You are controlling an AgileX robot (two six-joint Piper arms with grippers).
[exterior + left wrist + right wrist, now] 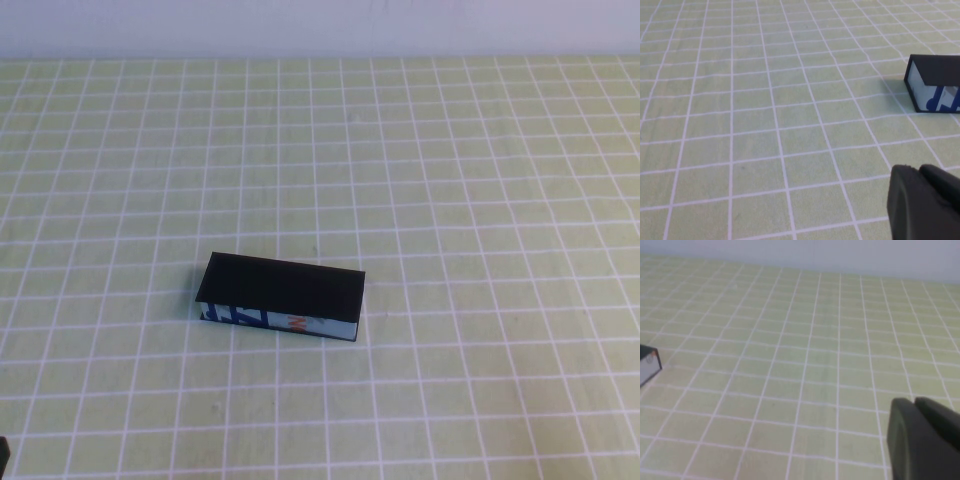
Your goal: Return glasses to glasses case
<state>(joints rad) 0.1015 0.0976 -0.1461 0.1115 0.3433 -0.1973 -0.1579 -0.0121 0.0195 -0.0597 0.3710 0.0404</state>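
The glasses case (pixel 282 297) is a flat black box lying on the green checked cloth near the table's middle, its printed white, blue and orange-red long side facing me. Its top shows plain black. No glasses show in any view. My left gripper (pixel 920 169) is shut and empty, low over the cloth, well short of the case's end (pixel 935 82). My right gripper (pixel 914 401) is shut and empty over bare cloth, far from the case, of which only a corner (pixel 649 365) shows there. Only a dark sliver (pixel 3 455) of the left arm shows in the high view.
The green cloth with white grid lines (pixel 450 200) covers the whole table. A pale wall (pixel 320 25) runs along the far edge.
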